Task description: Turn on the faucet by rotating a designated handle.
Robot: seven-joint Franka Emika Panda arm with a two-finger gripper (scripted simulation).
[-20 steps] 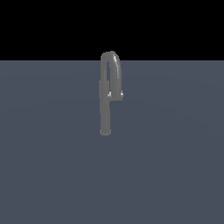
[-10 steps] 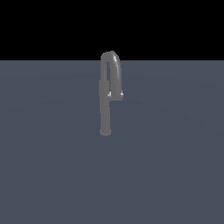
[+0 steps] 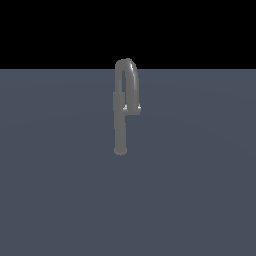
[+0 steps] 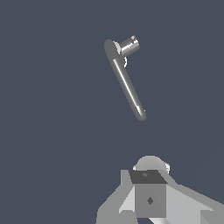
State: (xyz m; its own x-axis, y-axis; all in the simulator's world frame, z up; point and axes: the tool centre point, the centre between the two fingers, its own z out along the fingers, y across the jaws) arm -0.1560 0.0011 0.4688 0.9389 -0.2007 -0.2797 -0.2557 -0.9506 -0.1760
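The faucet [image 3: 120, 125] is a slim grey upright pipe with an arched top, standing on the flat grey-blue surface [image 3: 60, 190] in the middle of the exterior view. Its handle [image 3: 132, 108] is a grey cylinder beside the flange at mid-height on the exterior view's right. The arm does not appear in the exterior view. In the wrist view the faucet [image 4: 127, 83] is seen from above as a slanted bar, with the handle [image 4: 129, 45] at its far end. My gripper [image 4: 148, 192] sits well apart from it, its fingers together as one block with nothing between them.
Flat grey-blue ground [image 4: 52, 131] lies all around the faucet in both views. A black background fills the upper part of the exterior view.
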